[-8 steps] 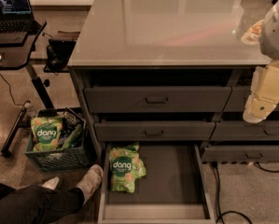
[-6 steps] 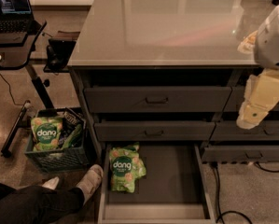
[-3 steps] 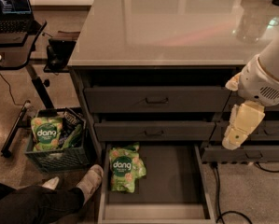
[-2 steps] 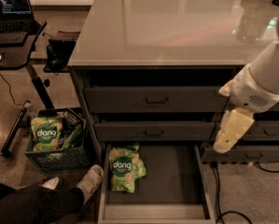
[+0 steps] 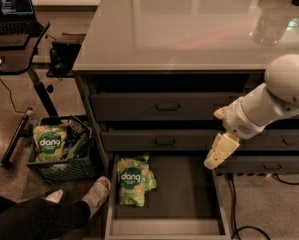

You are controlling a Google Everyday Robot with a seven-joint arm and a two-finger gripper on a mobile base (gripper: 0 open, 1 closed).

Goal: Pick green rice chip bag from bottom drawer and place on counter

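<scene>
The green rice chip bag (image 5: 133,179) lies flat at the left side of the open bottom drawer (image 5: 184,194), its "dang" logo facing up. The gripper (image 5: 214,157) hangs on the white arm above the drawer's right edge, well to the right of the bag and apart from it, pointing down and left. The counter (image 5: 189,24) is the glossy pale slab on top of the cabinet.
A dark teal crate (image 5: 59,151) with another green "dang" bag stands on the floor left of the cabinet. A person's leg and shoe (image 5: 91,194) lie by the drawer's left front corner. A black desk (image 5: 14,39) with a laptop stands at the far left. Cables run along the floor at the right.
The arm has swung down and left from beside the counter's right end to just above the open drawer's right edge. The bag has not moved.
</scene>
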